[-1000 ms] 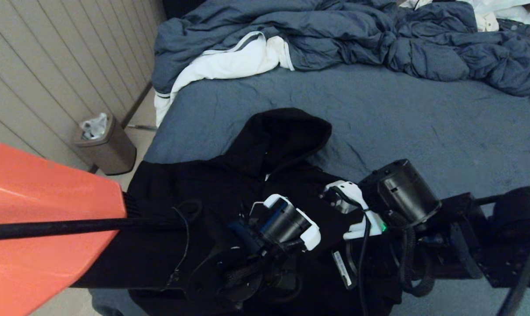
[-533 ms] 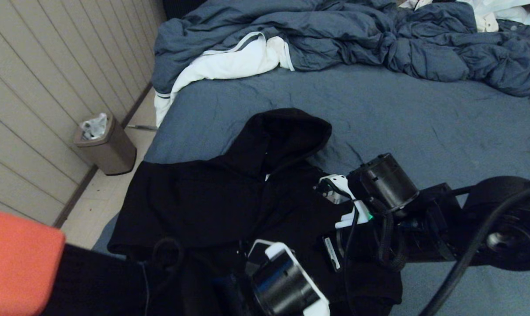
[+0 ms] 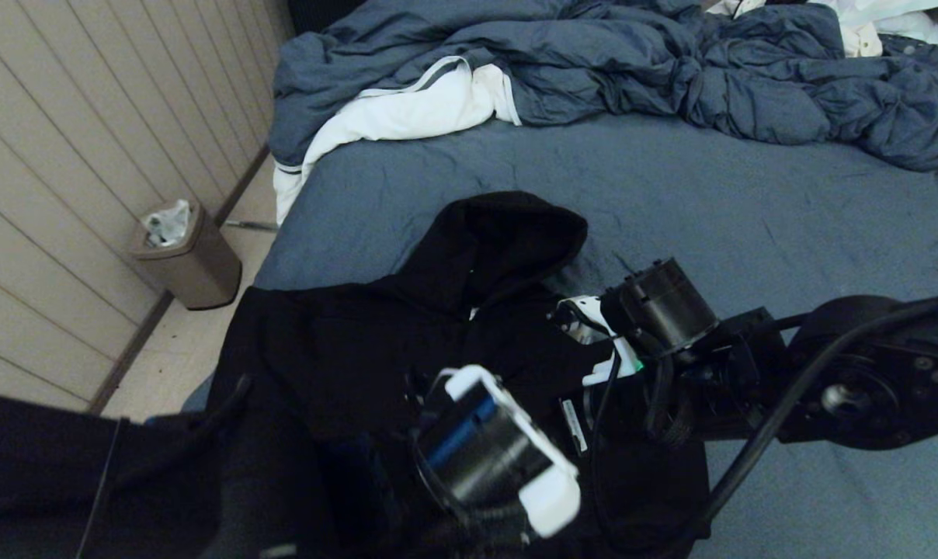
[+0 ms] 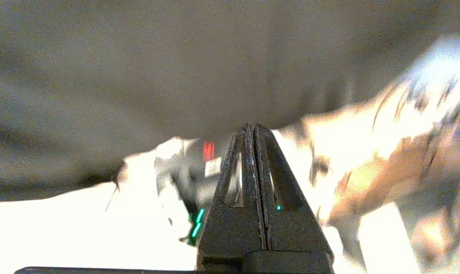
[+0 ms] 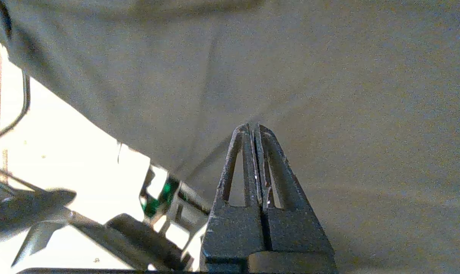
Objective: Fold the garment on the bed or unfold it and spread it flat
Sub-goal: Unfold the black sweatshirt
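The garment, a black hooded top, lies on the near left portion of the bed, with its left edge reaching the mattress side and its hood pointing toward the far end. Judged against the task, the work appears to be at an intermediate stage: the hood and upper body lie fairly flat, but the lower body is hidden beneath both arms, so the overall lay cannot be confirmed, and smoothing or folding of that section is judged to remain. The left gripper is positioned over the lower left part of the garment; in its wrist view the two fingers are pressed together at the tips, which meet the dark fabric, and a pinch on a fold is unlikely, as none is seen between them. The right gripper is positioned to the right, near the garment's shoulder below the hood; its fingers are likewise closed tip to tip against grey-looking cloth, with creases radiating from the contact point, which indicates a fold clamped between them.
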